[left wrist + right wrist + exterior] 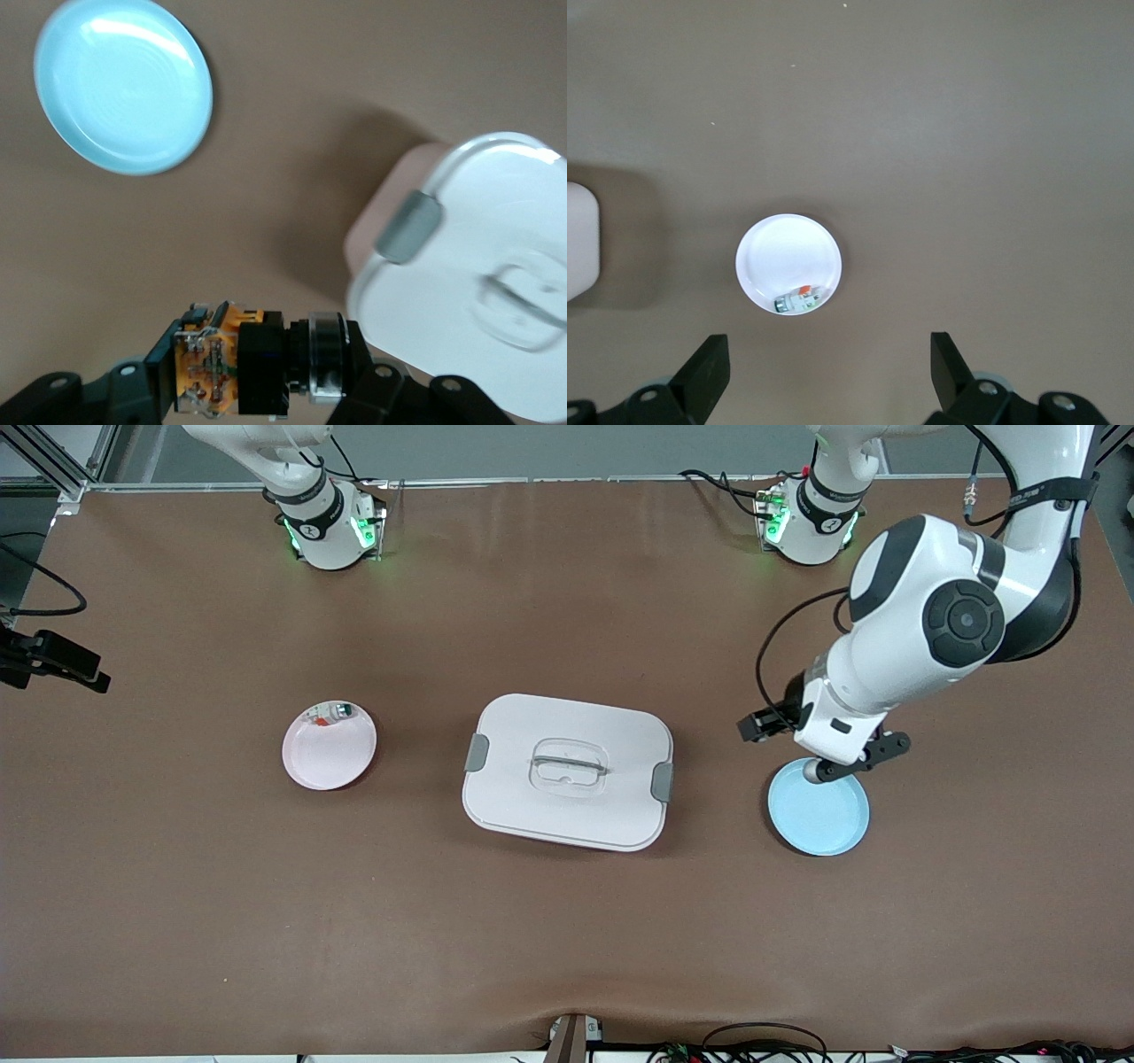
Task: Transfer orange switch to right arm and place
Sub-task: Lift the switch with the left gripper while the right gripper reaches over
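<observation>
You had the orange switch (239, 367) pinched in the left gripper (252, 390), over the blue plate (819, 815). The white lidded box (567, 771) sat at that plate's nine o'clock, the pink plate (323, 757) past it, holding a small whitish part (332, 713). Beyond it, your right gripper (828, 367) hung spread.
</observation>
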### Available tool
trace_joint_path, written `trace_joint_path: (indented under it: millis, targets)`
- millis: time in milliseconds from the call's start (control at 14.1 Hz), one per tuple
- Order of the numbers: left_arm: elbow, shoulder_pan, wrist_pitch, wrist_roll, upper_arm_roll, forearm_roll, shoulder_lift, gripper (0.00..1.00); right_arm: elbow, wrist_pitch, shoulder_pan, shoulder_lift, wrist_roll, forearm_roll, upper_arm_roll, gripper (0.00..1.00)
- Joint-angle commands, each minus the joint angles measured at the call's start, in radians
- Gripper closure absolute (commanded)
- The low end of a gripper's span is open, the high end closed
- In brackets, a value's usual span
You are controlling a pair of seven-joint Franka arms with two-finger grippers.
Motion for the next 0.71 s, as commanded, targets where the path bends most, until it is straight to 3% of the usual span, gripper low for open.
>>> trace_joint_path:
  millis: [0,71,354,638]
  targets:
    - [0.082,-0.005,-0.029,-0.212,-0.056,-0.092,0.02,1.0,-0.008,-0.004,0.002,0.003,-0.005,-0.019,0.01,0.0]
    - [0.102,-0.015,-0.029,-0.306,-0.072,-0.121,0.026,1.0,-0.013,-0.006,0.008,0.002,0.003,-0.001,0.01,0.0]
    - [0.167,-0.126,-0.018,-0.599,-0.075,-0.158,0.069,1.0,-0.095,0.003,0.011,-0.014,0.154,0.232,0.009,0.0]
    - [0.245,-0.225,0.053,-0.878,-0.075,-0.195,0.132,1.0,-0.147,0.135,0.121,-0.017,0.278,0.37,0.012,0.0]
